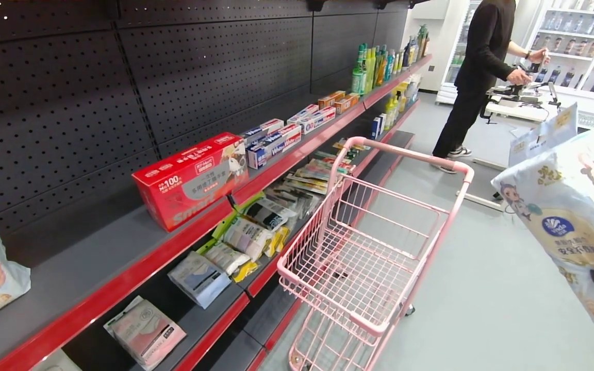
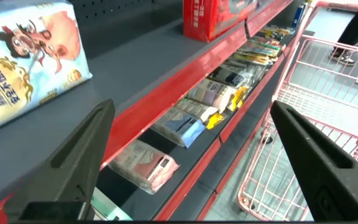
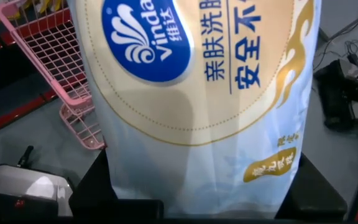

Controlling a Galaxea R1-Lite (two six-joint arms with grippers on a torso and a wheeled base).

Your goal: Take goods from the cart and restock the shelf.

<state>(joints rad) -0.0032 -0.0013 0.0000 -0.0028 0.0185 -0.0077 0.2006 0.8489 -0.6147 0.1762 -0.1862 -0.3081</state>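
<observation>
Mostly white plastic pack [image 1: 570, 221], cartoon figures, round blue badge.

Bright, even indoor light falls from above. In the head view the black pegboard [image 1: 199, 67] stays dark, with tiny glints at upper left. The display shelves [image 1: 580, 41] at upper right glare white. The pink cart [image 1: 374, 247] casts a faint shadow on the floor [image 1: 508, 288]. The red shelf edge [image 1: 276, 170] bows slightly. The tissue pack [image 3: 197, 93] carries a soft sheen.

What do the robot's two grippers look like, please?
The left gripper has two matte, dark grey fingers, broad wedges that taper toward the tips. The right gripper has plain black fingers too.
</observation>
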